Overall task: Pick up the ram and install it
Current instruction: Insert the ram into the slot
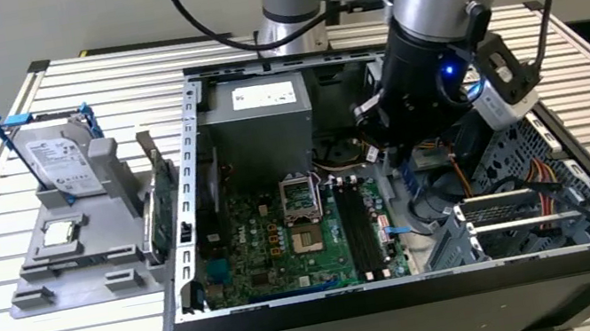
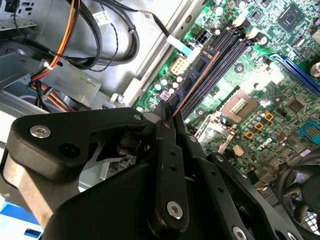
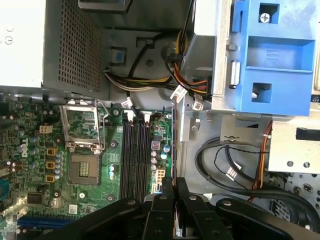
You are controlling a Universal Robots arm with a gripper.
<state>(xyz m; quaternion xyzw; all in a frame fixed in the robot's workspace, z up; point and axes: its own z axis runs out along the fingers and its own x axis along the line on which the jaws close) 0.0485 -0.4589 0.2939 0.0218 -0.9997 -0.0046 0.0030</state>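
My black two-fingered gripper [image 2: 167,117] is clamped on the ram [image 2: 192,82], a thin flat circuit-board stick that both wrist views show edge-on between my fingertips [image 3: 167,187]. I hold it above the green motherboard [image 1: 283,239] inside the open black computer case [image 1: 414,298], just beside the row of long black memory slots [image 3: 136,155] and not yet seated in any of them. In the exterior view my arm hangs over the case's right half. On the slatted metal table [image 1: 10,330] to the exterior view's left, a grey fixture [image 1: 78,265] holds a silver hard drive [image 1: 64,163] upright.
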